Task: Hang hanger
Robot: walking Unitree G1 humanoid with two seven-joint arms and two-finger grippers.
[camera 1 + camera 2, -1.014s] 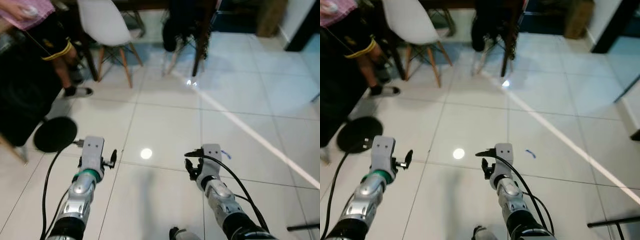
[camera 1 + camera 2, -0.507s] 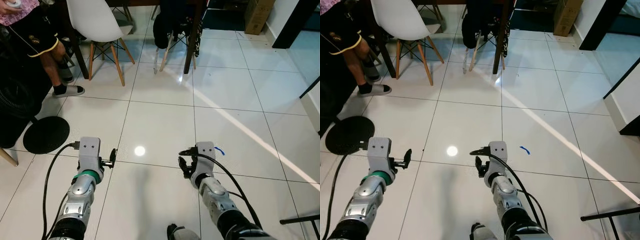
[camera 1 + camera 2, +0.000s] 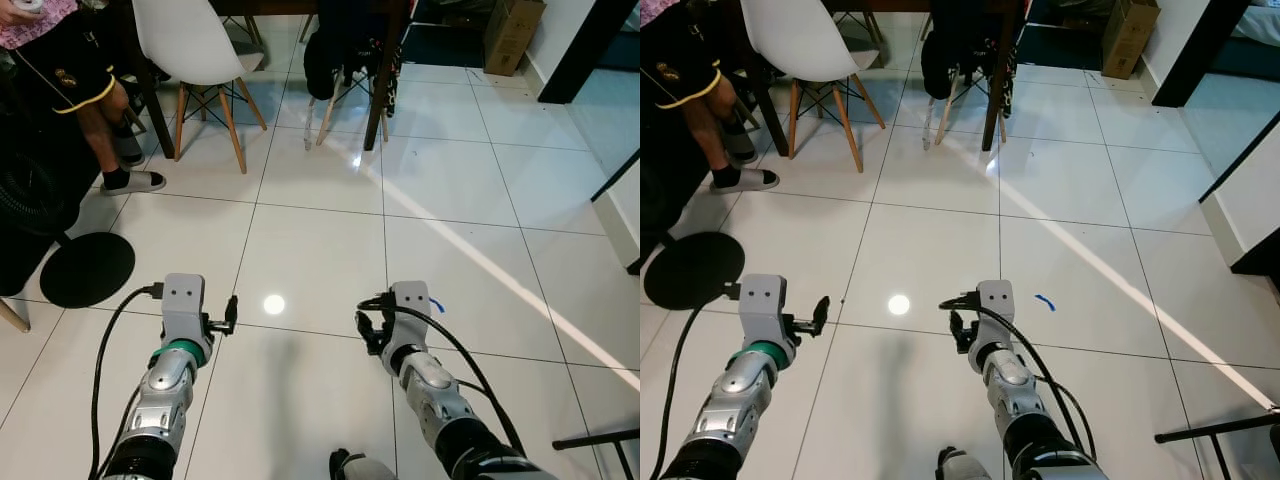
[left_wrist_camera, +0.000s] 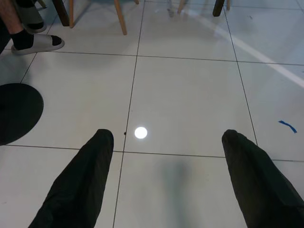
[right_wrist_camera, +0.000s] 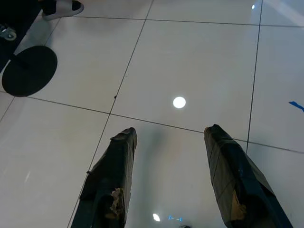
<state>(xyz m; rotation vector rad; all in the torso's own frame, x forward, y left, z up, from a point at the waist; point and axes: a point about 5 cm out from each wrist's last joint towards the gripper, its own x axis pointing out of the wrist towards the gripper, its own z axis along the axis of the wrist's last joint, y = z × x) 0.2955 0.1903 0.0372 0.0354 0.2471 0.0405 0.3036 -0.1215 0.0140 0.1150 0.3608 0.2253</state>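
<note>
Both arms are held out low over the white tiled floor. My left gripper is open, its black fingers spread wide with only floor between them. My right gripper is also open and holds nothing; its fingers are apart above the tiles. No hanger can be made out in these views.
A white chair and a seated person's legs are at the far left. A dark table with black cloth draped on a chair stands ahead. A black round base lies left. A cardboard box sits far right; a black rod lies lower right.
The whole picture has shifted as the camera moved, showing more floor on the right. Both arms keep the same pose with open fingers.
</note>
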